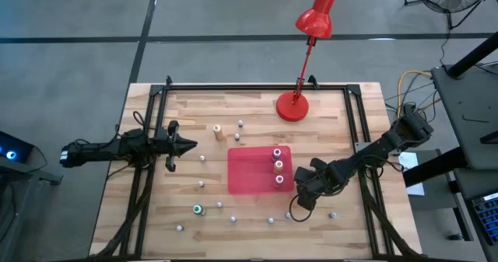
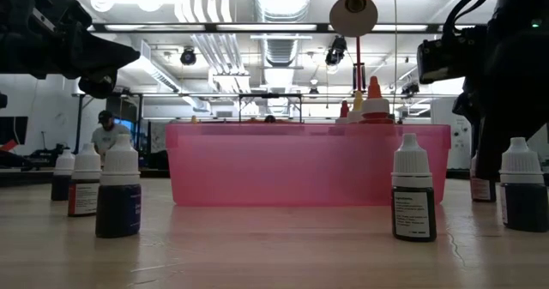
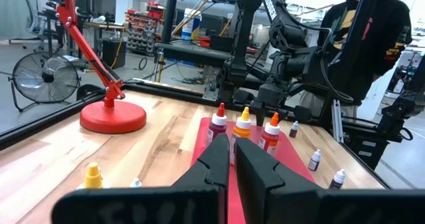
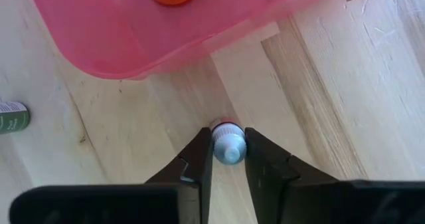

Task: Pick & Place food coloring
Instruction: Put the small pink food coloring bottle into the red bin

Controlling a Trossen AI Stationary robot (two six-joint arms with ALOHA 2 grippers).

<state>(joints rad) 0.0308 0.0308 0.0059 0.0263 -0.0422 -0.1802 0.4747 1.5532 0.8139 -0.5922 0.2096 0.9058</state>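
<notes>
The right gripper (image 4: 229,151) is closed on a small white-capped food coloring bottle (image 4: 228,145) standing on the wooden table (image 1: 249,227) just beside the red tray's (image 1: 249,172) near corner. Three larger bottles (image 1: 278,165) stand inside the tray. The left gripper (image 1: 185,144), fingers together and empty, waits apart. A red desk lamp (image 1: 299,99) stands at the far edge.

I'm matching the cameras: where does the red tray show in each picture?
High view: red tray, table centre, left of the right gripper.
Low view: fills the middle.
Left wrist view: ahead, under three bottles.
Right wrist view: along the upper edge.
Shared landmark: red lamp.
</notes>
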